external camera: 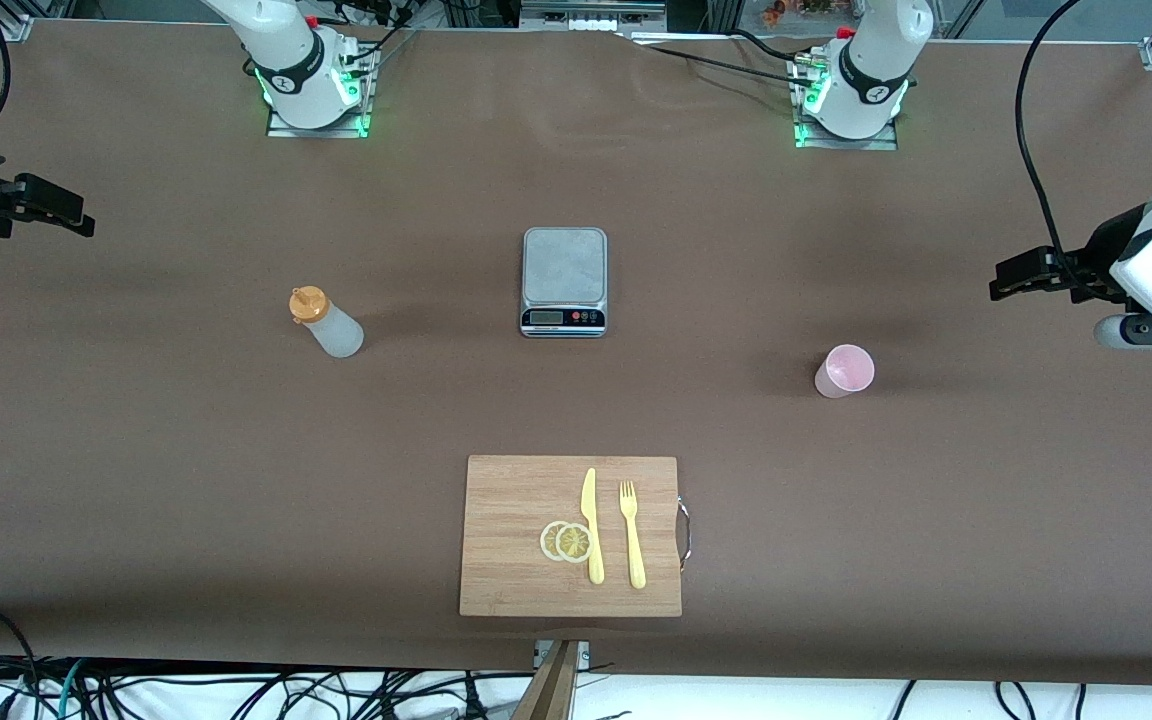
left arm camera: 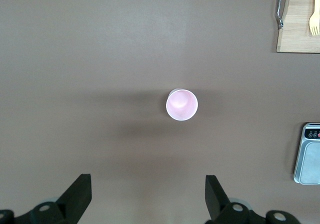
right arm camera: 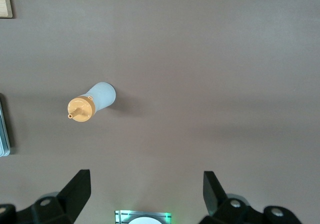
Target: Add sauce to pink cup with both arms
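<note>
Cutting board [external camera: 516,540] nearest; scale [external camera: 564,280] display unreadable; both hands wide, empty.

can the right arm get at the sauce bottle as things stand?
Probably yes. The right gripper hangs open above the table, and the sauce bottle stands upright alone on bare table toward that arm's end, with nothing beside it.

No text, brand or number can be read on anything here. The scale [external camera: 564,281] has a small display strip and coloured buttons on its front edge, but its display shows no digits that can be made out, and the round marks on the arm bases are too small to read
</note>
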`<action>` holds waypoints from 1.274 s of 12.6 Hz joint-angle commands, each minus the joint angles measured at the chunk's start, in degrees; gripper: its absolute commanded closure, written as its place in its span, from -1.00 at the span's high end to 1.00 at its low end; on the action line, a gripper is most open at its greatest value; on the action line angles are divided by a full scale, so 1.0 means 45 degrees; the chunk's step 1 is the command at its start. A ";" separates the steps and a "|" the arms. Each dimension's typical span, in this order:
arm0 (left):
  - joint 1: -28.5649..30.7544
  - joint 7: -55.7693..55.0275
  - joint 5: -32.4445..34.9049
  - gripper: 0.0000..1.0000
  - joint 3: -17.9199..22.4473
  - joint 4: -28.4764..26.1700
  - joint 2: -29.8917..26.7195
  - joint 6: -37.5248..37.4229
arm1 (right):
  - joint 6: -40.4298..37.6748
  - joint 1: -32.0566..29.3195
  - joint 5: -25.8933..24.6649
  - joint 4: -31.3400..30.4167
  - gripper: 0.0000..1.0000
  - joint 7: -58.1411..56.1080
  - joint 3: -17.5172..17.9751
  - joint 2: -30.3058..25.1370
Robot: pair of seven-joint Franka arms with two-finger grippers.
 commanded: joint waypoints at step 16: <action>-0.0372 0.0358 0.0223 1.00 -0.0086 -0.5649 0.1717 0.7717 | -0.0189 -0.0100 0.0120 0.0220 0.98 -0.0227 -0.0129 0.0080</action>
